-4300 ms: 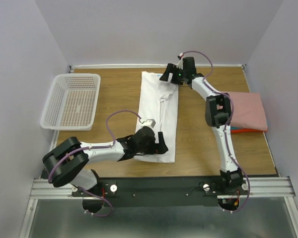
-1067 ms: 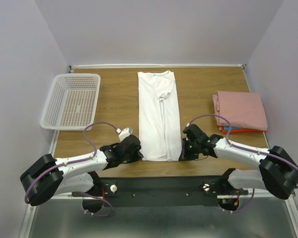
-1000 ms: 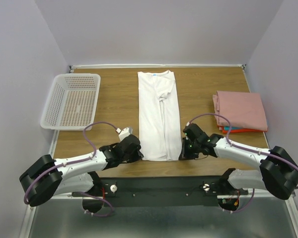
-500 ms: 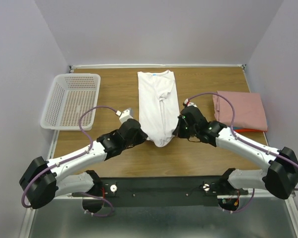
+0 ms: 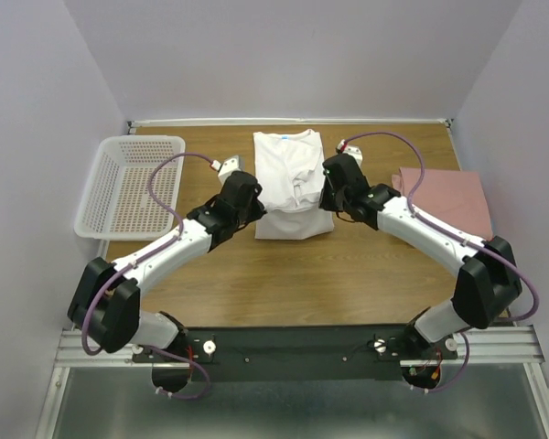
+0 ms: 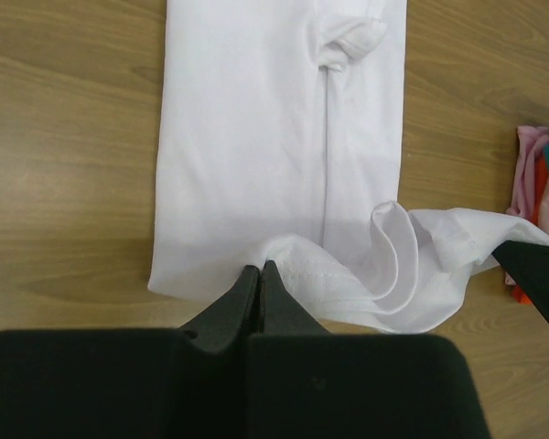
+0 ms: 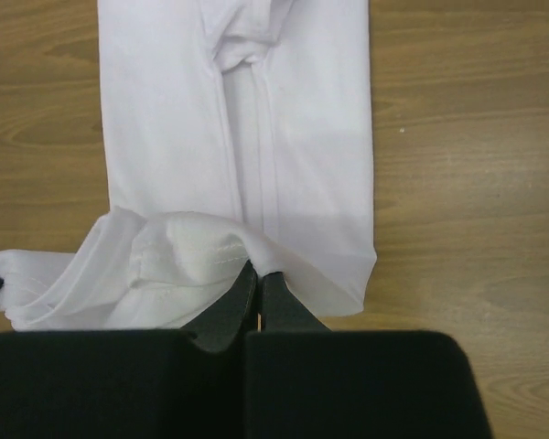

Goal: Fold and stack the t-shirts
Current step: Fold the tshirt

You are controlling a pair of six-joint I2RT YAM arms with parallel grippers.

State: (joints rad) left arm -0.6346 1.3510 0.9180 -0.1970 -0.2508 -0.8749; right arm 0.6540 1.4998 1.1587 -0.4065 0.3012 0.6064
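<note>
The left gripper [image 5: 254, 205] and right gripper [image 5: 328, 203] now hold the hem of the white shirt [image 5: 290, 169] much farther forward; the shirt is doubled over.

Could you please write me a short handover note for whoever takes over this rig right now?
Left claw: shut on one hem corner of the white t-shirt.
Right claw: shut on the other hem corner.
The white t-shirt lies mid-table as a narrow strip, its hem end lifted and doubled over its middle.
Pink folded shirt sits at the right on thinner folded ones; basket at the left.
Done: sides folded in.
Left: lay the hem by the collar, release, then probably stack it on the pink shirt.
</note>
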